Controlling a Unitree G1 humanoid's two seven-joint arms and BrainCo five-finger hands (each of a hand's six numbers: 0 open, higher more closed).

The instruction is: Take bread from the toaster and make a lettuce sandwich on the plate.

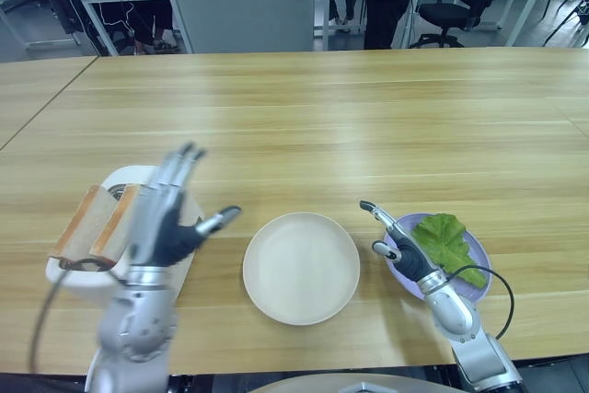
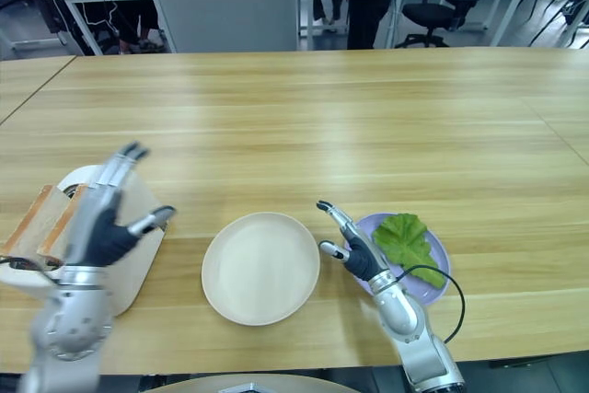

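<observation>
Hovering left hand [image 1: 164, 225] wide-spread, holding nothing | advising closing on bread slice [image 1: 114, 224] just left of palm | lifting straight out of toaster [image 1: 124, 175]

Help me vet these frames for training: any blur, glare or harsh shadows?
Left eye view: the left hand is smeared at its fingertips, while the right hand, plate and lettuce are crisp. Right eye view: same smear on the left hand; soft sheen on the far table, no harsh shadows.
</observation>
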